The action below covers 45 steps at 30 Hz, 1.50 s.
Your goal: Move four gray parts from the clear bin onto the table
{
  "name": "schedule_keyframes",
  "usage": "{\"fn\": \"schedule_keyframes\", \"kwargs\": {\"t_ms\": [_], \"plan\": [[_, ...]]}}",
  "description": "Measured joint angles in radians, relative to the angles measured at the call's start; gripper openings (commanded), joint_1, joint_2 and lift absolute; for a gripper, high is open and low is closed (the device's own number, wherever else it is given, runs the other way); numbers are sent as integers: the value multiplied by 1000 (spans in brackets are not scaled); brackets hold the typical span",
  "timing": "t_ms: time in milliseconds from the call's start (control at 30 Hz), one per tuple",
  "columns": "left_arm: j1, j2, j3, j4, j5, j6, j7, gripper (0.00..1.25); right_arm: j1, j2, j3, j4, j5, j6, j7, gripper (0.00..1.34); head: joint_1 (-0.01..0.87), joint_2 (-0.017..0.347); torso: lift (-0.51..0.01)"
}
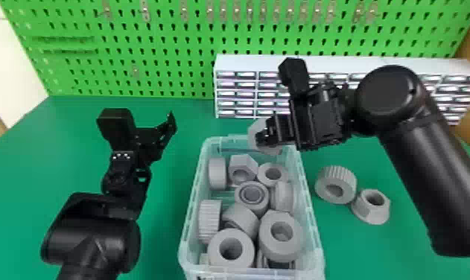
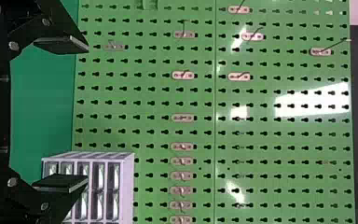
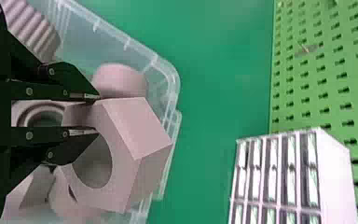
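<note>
Head view, upper centre — the right end effector [image 1: 263, 137] is clamped on a gray nut [image 1: 255, 130] over the far end of the bin [image 1: 311, 208]. The likely drop spot, bench [image 1: 345, 240] beside two gray parts [image 1: 339, 178] [image 1: 372, 215], lies lower right — nearer the right arm [image 1: 424, 167].

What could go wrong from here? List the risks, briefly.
The right gripper pinches the hexagonal part by one wall beside its hole, so it may twist or slip.

It hangs near the far rim of the clear bin and could clip it.

The ribbed part and flanged part sit close together on the table; careless placement might bump them.
</note>
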Motion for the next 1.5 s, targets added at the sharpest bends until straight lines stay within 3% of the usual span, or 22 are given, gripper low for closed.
{"fn": "schedule_keyframes", "kwargs": {"t_ms": [467,933,1500], "plan": [[3,0,0,0,0,0,0,965,21,-13,-153,-20,94,78,-7,325,693,72,-52],[0,-1,-7,-2,0,0,1,965,75,-48,-313,-73,155,144,-7,325,693,72,-52],[-7,-2,-18,-2,3,-4,12,966,107,-70,-415,-77,248,184,-7,325,693,72,-52]]}}
